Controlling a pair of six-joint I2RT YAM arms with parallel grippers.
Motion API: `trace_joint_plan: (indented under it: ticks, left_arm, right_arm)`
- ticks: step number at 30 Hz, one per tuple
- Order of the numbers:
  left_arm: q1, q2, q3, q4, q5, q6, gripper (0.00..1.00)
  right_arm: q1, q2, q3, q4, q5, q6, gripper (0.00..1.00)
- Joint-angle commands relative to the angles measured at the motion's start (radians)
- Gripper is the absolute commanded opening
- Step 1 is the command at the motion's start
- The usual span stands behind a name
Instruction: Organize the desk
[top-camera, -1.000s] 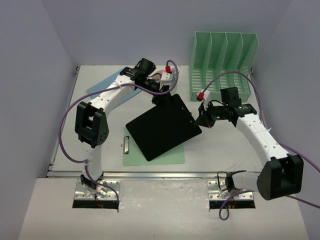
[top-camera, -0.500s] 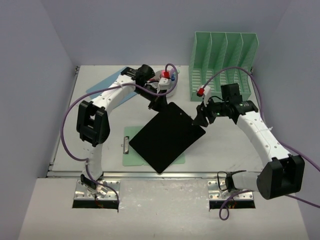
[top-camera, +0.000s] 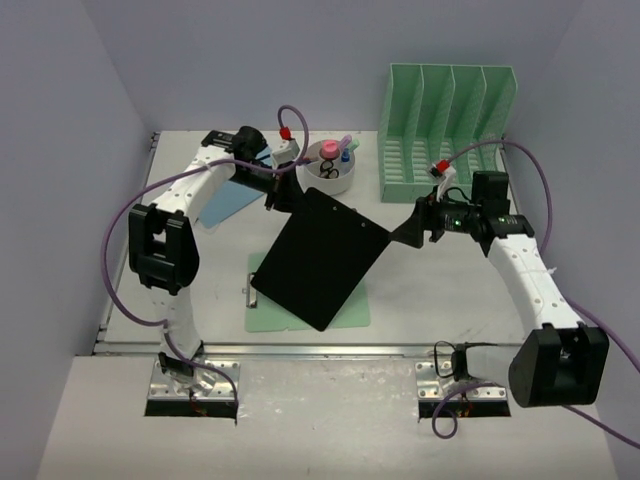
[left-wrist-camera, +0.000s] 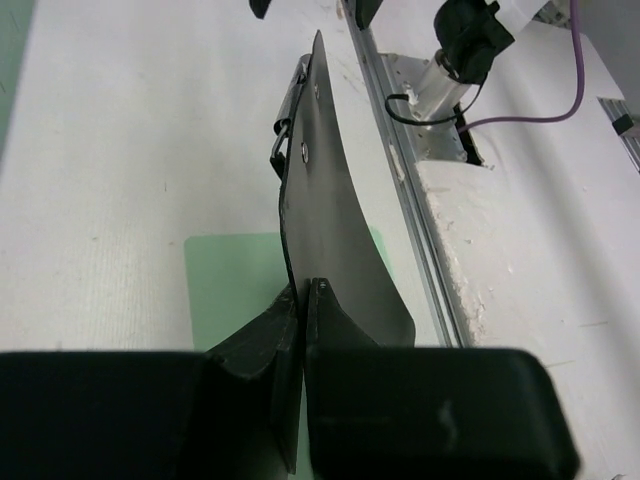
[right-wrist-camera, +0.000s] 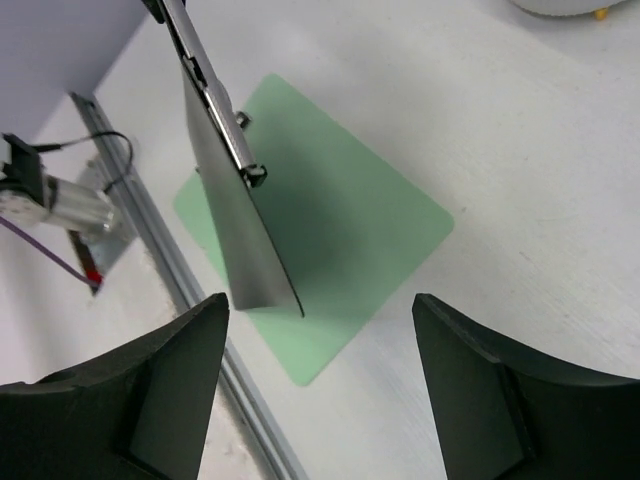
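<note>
Top view: the left fingers (top-camera: 280, 195) hold the far corner of a thin black rigid clipboard (top-camera: 320, 258). It tilts off the large off-white bench (top-camera: 440, 290), likely bound for the mint-green slotted file rack (top-camera: 447, 130) beyond the clipboard.

Left wrist: they pinch its edge.

Right wrist: the right fingers (right-wrist-camera: 170, 380) gape wide and empty beside the clipboard. A pale green flat sheet (right-wrist-camera: 350, 220) lies under it.

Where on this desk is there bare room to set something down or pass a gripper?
Largest bare patch: front right of the desk, between the green sheet and the right arm. A smaller one lies between the left arm and the lifted black clipboard in the left gripper. The back is crowded: blue sheet, bowl, file rack.
</note>
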Motion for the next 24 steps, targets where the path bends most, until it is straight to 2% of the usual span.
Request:
trace_joint_plan:
  ticks: [1, 3, 8, 13, 18, 24]
  left_arm:
    - [0.013, -0.066, -0.007, -0.002, 0.104, 0.104, 0.0]
    - [0.016, -0.064, -0.005, -0.013, 0.115, 0.115, 0.0]
    - [0.016, -0.052, 0.018, -0.036, 0.143, 0.138, 0.0]
    - [0.018, -0.031, 0.049, -0.085, 0.157, 0.166, 0.0]
    - [0.018, -0.024, 0.047, -0.085, 0.169, 0.172, 0.0]
    - [0.016, -0.02, 0.046, -0.085, 0.167, 0.176, 0.0]
  right_arm:
    - [-0.014, -0.071, -0.066, 0.145, -0.139, 0.201, 0.75]
    - [-0.015, -0.102, -0.128, 0.251, -0.153, 0.305, 0.75]
    - [-0.007, -0.102, -0.219, 0.464, -0.143, 0.439, 0.75]
    - [0.023, -0.053, -0.23, 0.648, -0.144, 0.568, 0.73]
    - [0.074, -0.008, -0.207, 0.702, -0.136, 0.609, 0.67]
    - [0.114, 0.045, -0.155, 0.699, -0.12, 0.571, 0.61]
